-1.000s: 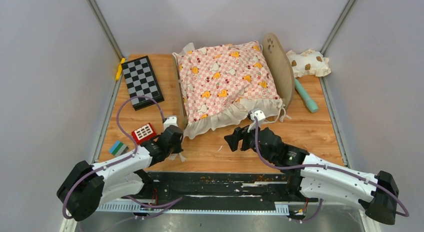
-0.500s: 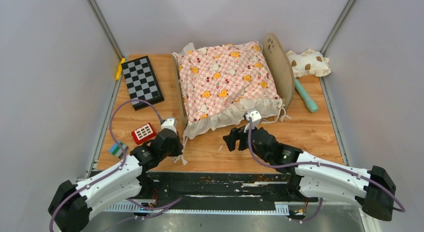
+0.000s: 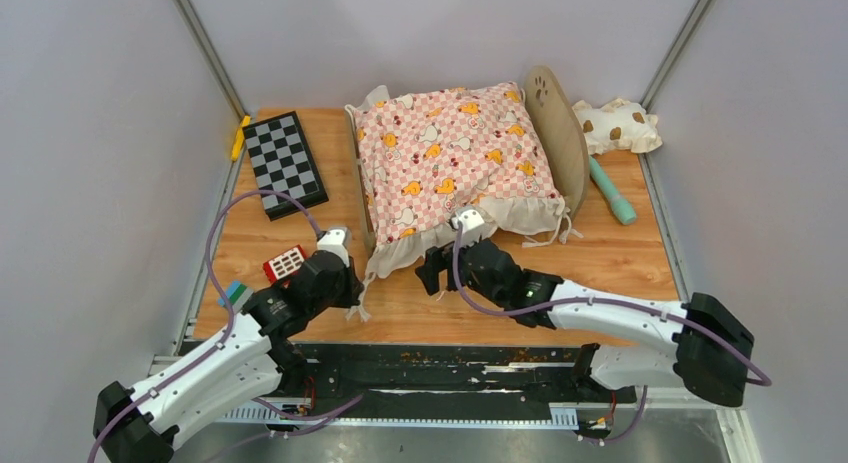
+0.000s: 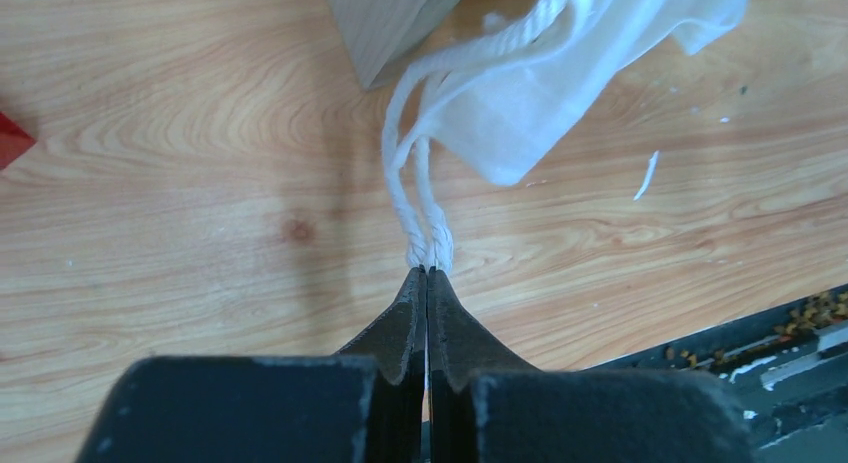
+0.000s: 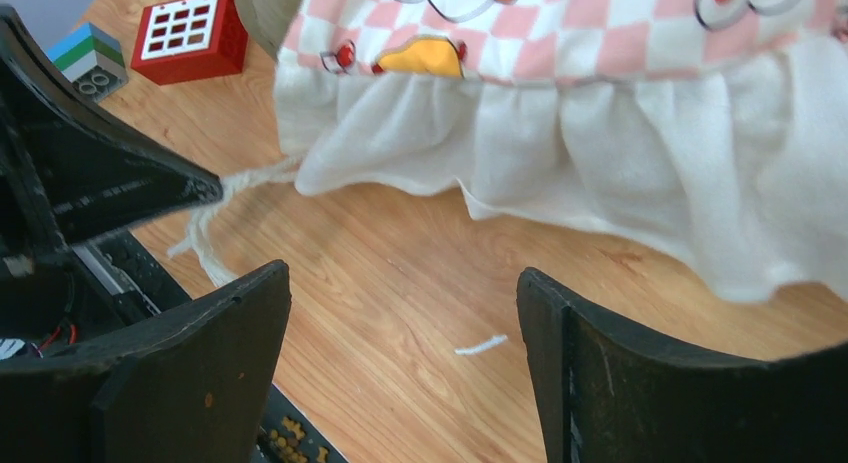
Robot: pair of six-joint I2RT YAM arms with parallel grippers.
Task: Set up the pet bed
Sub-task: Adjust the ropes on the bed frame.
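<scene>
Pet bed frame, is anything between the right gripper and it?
Yes. The pink cushion hangs its white ruffle over the near side of the pet bed, ahead of the open right gripper, covering the frame there.

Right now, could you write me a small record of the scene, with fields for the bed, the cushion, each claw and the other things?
bed: wooden pet bed at the far middle of the table, headboard on the right
cushion: pink checked cushion on the bed, frill hanging over the near side
left claw: left claw shut on the white cord coming from the frill
right claw: right claw open, holding nothing, in front of the frill
pillow: spotted pillow off the bed, far right corner
other: chessboard, red block
</scene>
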